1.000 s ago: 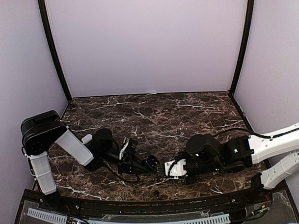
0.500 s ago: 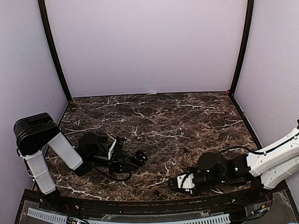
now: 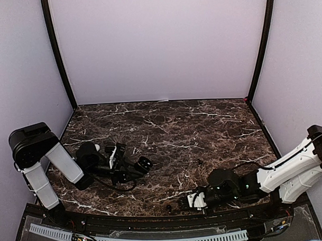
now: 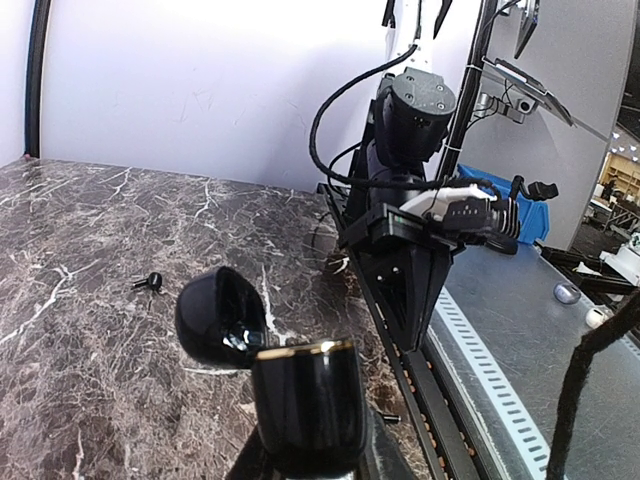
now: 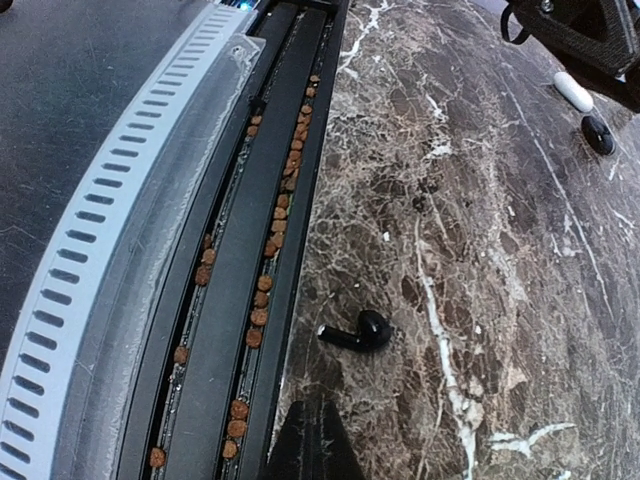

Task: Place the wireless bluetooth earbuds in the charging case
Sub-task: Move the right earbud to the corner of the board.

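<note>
- The left arm has drawn back toward its own side of the table (image 3: 203, 124), carrying the charging case (image 4: 305, 400) away from the centre where the two grippers were close together.
- The right arm has swung away from that meeting point and dropped low along the near edge. The two grippers now stand well apart.
- The left gripper (image 3: 132, 166) is clamped narrowly on the body of the charging case. The case is black, its lid is hinged open, and it is held above the marble.
- The right gripper (image 5: 308, 430) has its fingers pressed together with nothing between them.
- One black earbud (image 5: 358, 333) lies on the marble just ahead of the right fingertips, close to the table's near edge, and is not gripped.
- A second black earbud (image 4: 150, 281) lies loose on the marble beyond the open case.
- Judgement: the arms have likely separated to fetch the next bud.
- Judgement: the right fingers must part before they can straddle the near earbud. Because the bud sits by the edge channel, a nudge could roll it off the marble.
</note>
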Robot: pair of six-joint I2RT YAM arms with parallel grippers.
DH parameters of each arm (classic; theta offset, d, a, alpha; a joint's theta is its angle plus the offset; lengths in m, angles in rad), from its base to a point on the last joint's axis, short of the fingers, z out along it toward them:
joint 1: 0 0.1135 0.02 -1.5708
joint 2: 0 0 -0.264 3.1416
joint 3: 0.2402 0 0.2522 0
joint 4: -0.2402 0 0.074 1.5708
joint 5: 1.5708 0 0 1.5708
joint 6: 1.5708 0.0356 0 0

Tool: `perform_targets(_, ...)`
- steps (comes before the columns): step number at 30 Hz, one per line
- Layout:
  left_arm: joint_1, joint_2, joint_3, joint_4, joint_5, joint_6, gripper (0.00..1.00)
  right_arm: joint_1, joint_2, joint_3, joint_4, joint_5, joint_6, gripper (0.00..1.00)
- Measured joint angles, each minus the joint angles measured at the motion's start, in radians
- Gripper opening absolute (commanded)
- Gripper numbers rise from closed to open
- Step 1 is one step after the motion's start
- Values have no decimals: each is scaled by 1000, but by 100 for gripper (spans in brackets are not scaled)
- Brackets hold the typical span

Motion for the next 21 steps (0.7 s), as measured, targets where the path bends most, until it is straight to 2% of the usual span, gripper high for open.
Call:
perform_targets(10, 14, -31, -10, -5, -16, -4, 0, 0, 167, 31, 38, -16, 4, 0)
perform_targets(21, 22, -130, -20, -119, -49, 28, 0, -1, 324, 126, 142, -10, 11, 0)
